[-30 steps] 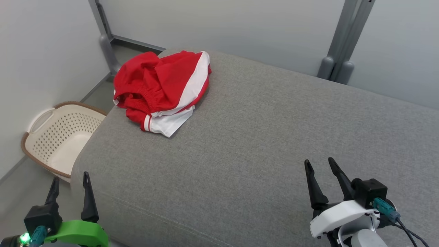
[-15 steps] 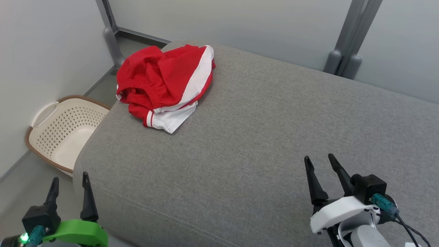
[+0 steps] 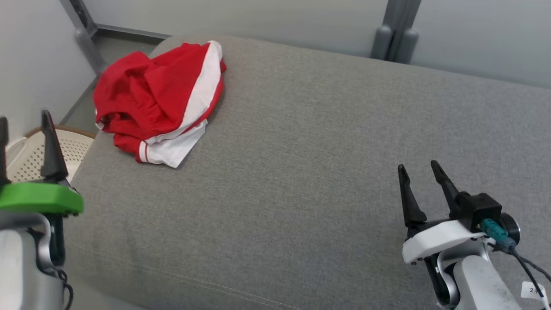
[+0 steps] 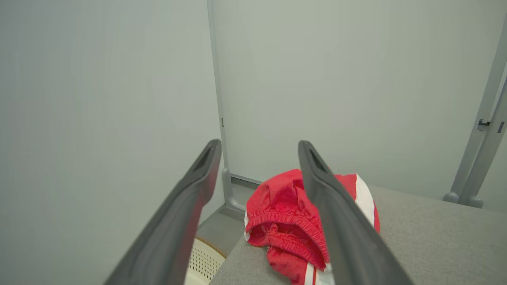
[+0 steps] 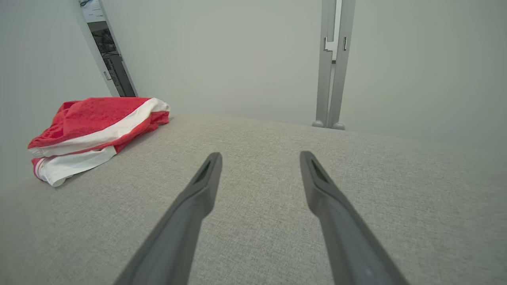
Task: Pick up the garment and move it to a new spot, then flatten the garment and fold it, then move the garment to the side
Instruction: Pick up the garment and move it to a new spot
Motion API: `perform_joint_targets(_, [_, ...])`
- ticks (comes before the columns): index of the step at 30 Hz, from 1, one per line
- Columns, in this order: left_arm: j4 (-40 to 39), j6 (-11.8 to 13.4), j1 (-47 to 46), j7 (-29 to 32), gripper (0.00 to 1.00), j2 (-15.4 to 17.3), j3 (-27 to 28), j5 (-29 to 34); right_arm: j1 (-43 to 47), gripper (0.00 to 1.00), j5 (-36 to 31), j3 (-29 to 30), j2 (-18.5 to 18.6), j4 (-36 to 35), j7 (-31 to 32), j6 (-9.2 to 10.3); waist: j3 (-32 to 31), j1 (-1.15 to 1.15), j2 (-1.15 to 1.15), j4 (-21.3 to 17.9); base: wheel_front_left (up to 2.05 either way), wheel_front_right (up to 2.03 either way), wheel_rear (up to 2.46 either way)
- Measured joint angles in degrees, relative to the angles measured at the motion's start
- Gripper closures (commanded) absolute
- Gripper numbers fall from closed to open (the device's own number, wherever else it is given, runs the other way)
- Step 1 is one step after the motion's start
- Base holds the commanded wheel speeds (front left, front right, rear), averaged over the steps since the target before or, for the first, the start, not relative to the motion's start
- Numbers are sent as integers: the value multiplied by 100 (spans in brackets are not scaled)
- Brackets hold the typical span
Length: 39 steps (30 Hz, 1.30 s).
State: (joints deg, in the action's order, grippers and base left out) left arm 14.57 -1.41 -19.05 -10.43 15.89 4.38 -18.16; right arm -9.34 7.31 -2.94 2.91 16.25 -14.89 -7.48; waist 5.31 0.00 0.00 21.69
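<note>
Garment (image 3: 157,97) lies crumpled at the cushion's (image 3: 301,150) far-left corner, by the edge above the basket (image 3: 26,150). Left end effector (image 4: 259,144) and right end effector (image 3: 417,165) stand apart, empty. A shallow pinch could drag it overboard.

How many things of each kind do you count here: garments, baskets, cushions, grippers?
garment, red and white: 1
basket, cream: 1
cushion, grey: 1
grippers, left gripper and right gripper, jaws apart: 2
Total: 5

I see a cream, perforated basket (image 3: 26,157) on the floor left of the grey couch (image 3: 301,150), posts (image 3: 394,38) behind it.
</note>
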Motion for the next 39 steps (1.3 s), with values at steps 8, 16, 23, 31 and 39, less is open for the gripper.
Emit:
perform_joint_targets(8, [539, -252, -1402, 10, 0, 436, 119, -246, -235, 0, -369, 608, 270, -561, 138, 0, 834, 0, 0, -495, 0, 0, 0])
perform_joint_targets(16, [1499, -441, -2274, 171, 0, 923, 140, -403, -299, 0, -505, 918, 268, -975, 203, -1, 1613, 0, 0, -1044, 0, 0, 0])
perform_joint_targets(23, [2516, -566, -2727, 466, 0, 1114, 4, -770, -303, 0, -564, 989, 246, -1205, 274, -1, 2089, 0, 0, -1458, 0, 0, 0])
perform_joint_targets(31, [3583, -590, -2949, 893, 0, 1229, -416, -1102, -324, 0, -595, 1007, 268, -1337, 361, -1, 2401, 0, 0, -1704, 0, 0, 0])
perform_joint_targets(39, [4020, -591, -2972, 1044, 100, 1319, -913, -1660, -332, 0, -602, 958, 227, -1352, 374, -1, 2393, 1, 0, -1796, 0, 0, 0])
